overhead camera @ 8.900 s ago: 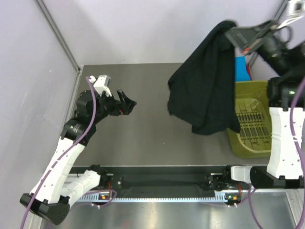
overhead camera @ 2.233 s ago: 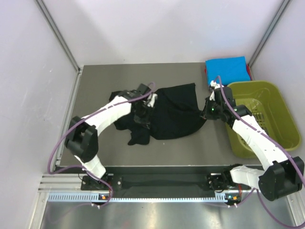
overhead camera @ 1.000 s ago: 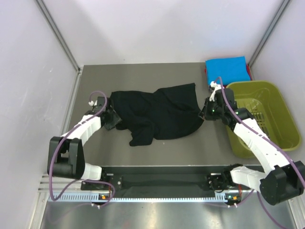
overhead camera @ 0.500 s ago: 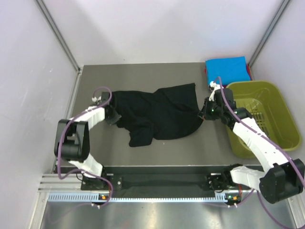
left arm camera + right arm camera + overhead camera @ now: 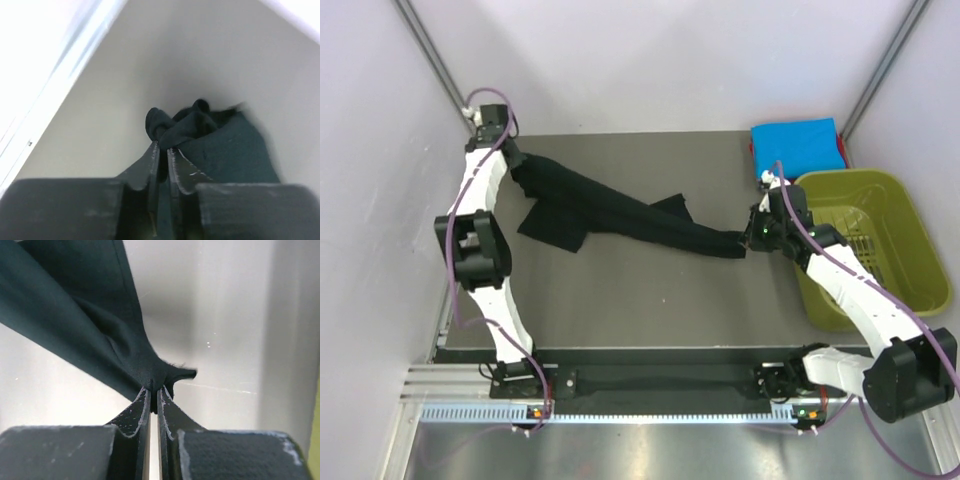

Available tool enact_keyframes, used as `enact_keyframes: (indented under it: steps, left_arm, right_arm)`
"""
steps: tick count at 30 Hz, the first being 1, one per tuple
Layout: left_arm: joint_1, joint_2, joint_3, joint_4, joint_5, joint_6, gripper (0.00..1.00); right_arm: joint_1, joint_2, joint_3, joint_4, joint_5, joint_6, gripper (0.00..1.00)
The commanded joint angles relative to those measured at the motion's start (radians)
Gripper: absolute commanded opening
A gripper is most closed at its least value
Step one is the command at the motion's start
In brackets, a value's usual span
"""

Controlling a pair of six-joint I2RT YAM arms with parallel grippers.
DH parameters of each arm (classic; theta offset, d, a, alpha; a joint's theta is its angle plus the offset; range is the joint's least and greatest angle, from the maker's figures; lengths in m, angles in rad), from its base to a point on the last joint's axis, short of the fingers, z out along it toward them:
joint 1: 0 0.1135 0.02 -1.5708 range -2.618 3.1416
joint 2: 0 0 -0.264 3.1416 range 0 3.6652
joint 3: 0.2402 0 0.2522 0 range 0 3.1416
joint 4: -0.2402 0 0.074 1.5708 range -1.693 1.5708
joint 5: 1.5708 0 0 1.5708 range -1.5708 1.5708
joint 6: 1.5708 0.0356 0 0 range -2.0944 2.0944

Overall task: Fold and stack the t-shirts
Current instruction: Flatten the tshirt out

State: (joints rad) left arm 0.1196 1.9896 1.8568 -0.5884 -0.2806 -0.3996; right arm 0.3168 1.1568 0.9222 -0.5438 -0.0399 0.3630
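Stretching between the two grippers, the black t-shirt is drawn into a long dark band, so its chest print and neckline cannot be made out; folds hide most of its shape, and a loose flap hangs off the band not far from its left end. In the overhead view the left gripper is hard to see against the dark cloth. Its wrist view is blurred, yet the left gripper shows its jaws nearly together, clamped on a bunched knot of black fabric that bulges just beyond the tips, with more cloth trailing away to the right of the fingers.

Along the band to the right, the cloth narrows to a tight rope as it nears the right gripper. The right wrist view is sharp: the right gripper has its jaws pressed together on a pinched corner of the shirt, a small tuft poking out to the right of the tips, the fabric fanning up and left over the grey table.

Beyond the right gripper lies a folded blue t-shirt with a sliver of red t-shirt under its left edge, mostly covered. Just right of that gripper stands the olive basket.
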Motion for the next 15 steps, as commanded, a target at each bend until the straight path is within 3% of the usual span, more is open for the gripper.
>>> enact_keyframes:
  steps: [1,2,5,8,10,12,14,15]
  left_arm:
    - [0.002,0.127,0.054,-0.159,-0.003,0.085,0.17]
    - [0.003,0.135,0.073,-0.163,0.000,0.105,0.28]
    - [0.021,0.141,0.094,-0.175,0.009,0.098,0.41]
    - [0.041,0.098,0.049,-0.235,-0.021,0.059,0.43]
    - [0.070,-0.004,-0.108,-0.219,-0.043,0.035,0.42]
    - [0.103,-0.092,-0.261,-0.133,0.024,0.016,0.42]
    - [0.164,-0.188,-0.456,0.008,0.104,0.010,0.42]
    - [0.188,-0.199,-0.497,0.031,0.230,0.011,0.42]
  right_arm:
    - [0.004,0.001,0.020,-0.016,0.080,0.004,0.00]
    - [0.004,-0.002,0.023,-0.019,0.090,0.001,0.00]
    - [0.004,0.010,0.027,-0.007,0.097,0.001,0.00]
    - [0.004,0.037,0.030,0.010,0.074,0.002,0.00]
    - [0.004,0.047,0.026,0.022,0.061,0.002,0.00]
    - [0.005,0.047,0.017,0.048,0.048,0.002,0.01]
    - [0.004,0.046,0.003,0.062,0.044,0.001,0.01]
    - [0.004,0.047,0.000,0.073,0.014,-0.002,0.00]
